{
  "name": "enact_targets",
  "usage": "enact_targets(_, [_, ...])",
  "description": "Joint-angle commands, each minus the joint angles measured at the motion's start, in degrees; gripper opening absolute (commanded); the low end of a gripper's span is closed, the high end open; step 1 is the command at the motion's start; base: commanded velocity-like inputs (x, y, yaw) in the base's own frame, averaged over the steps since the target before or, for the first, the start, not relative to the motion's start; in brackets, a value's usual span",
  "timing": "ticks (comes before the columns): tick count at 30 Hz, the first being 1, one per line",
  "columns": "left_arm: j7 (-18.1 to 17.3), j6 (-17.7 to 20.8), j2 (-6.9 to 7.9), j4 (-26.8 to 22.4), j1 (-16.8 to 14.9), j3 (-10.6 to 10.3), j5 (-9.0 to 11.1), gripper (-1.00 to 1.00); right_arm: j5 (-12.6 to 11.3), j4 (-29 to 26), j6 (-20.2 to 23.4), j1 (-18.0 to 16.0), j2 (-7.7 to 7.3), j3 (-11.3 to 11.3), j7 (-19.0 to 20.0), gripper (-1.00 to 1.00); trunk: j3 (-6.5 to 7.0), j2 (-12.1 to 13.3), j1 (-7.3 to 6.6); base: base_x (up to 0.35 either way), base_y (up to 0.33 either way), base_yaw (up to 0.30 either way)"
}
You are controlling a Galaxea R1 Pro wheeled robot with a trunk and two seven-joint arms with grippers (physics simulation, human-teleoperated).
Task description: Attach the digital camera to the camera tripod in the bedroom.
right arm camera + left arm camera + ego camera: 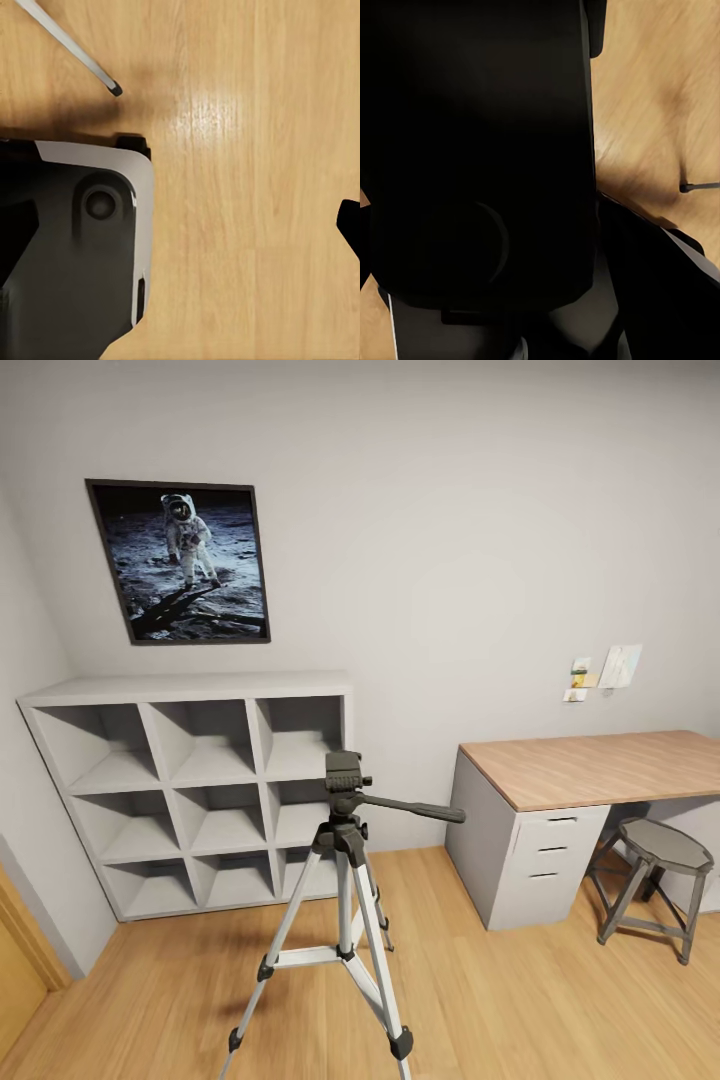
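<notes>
Risk check on this one. The camera tripod [345, 830] is being shown standing on the bedroom floor [247, 187], with its black head [343, 772] bare and nothing mounted on it yet. The pan handle [415, 808] is sticking out toward the worktop [600, 765].

Close in front of the left end effector, a big black boxy shape [472, 150] with a faint round outline is being seen. That's probably the digital camera being pinched there, but it can't be told for sure, and whether that end effector is spread or pressed together can't be told either.

The same goes for the right end effector. A dark sliver [351, 225] at the frame edge may be one of its fingers, so its state can't be told. On the floor below it and off to one side, a tripod foot [114, 88] is being seen near the robot's white base [75, 247].

What could be going wrong from here, as a guess:
- A leg is being crowded by the base. One nudge and the whole tripod is being shoved or tipped.
- The pan handle is being left in the approach path, so it could be clipped by an arm coming in from that side.
- If the camera is being held off-centre, it could be brought down crooked on the head and slide off.
- The left wrist view is being blocked, so the final alignment is being left mostly to the head view.
</notes>
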Motion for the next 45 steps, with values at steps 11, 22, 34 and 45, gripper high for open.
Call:
enact_targets(11, [-0.13, 0.17, 0.04, -0.02, 0.01, -0.47, 0.6, -1.0, 0.6, 0.16, 0.01, -0.06, -0.32, -0.45, 0.1, 1.0, -0.49, -0.04, 0.02, 0.0, 0.0, 0.0])
enact_targets(22, [-0.13, 0.17, 0.17, -0.02, -0.02, -0.47, 0.6, -1.0, 0.64, 0.16, -0.19, -0.06, -0.24, -0.43, 0.04, 1.0, -1.47, -0.04, 0.02, 0.0, 0.0, 0.0])
enact_targets(34, [-0.13, 0.17, 0.21, -0.02, -0.02, -0.43, 0.66, -1.0, 0.64, 0.16, -0.38, -0.06, -0.11, -0.41, 0.03, 1.0, -2.56, -0.04, 0.02, 0.0, 0.0, 0.0])
enact_targets(45, [-0.13, 0.17, 0.23, -0.02, -0.01, -0.45, 0.83, -1.0, 0.71, 0.16, -0.51, -0.06, -0.17, -0.43, 0.03, 1.0, -3.55, -0.04, 0.02, 0.0, 0.0, 0.0])
